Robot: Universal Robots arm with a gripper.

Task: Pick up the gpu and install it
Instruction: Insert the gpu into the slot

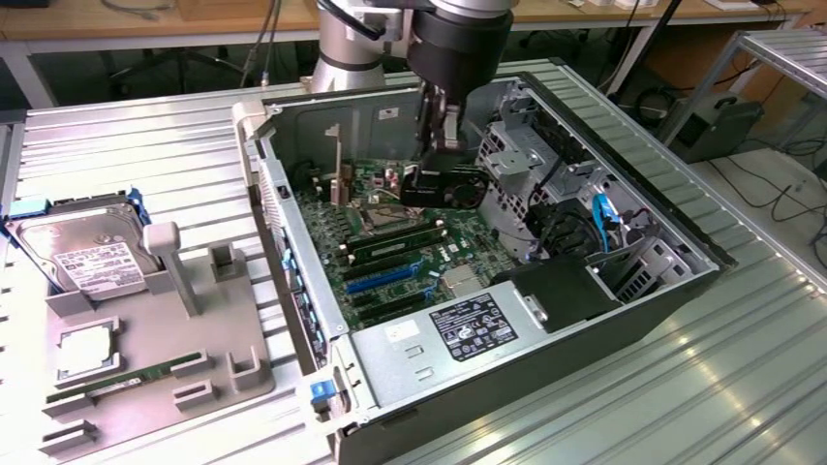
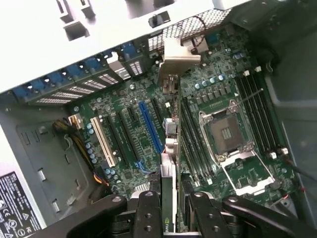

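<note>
Green board and black cooler mark the gpu, which is seen in the exterior view inside the open case, hanging under the gripper above the motherboard. In the wrist view the jaws are clamped on the gpu, with a finger on each face. The gpu is held upright, with the silver bracket turned to the rear wall, probably so that its lower edge can meet a slot beside the blue slot.

My exterior view overlooks the whole computer case from above; my wrist view, just behind the gripper, closely faces its motherboard, which both show.
</note>
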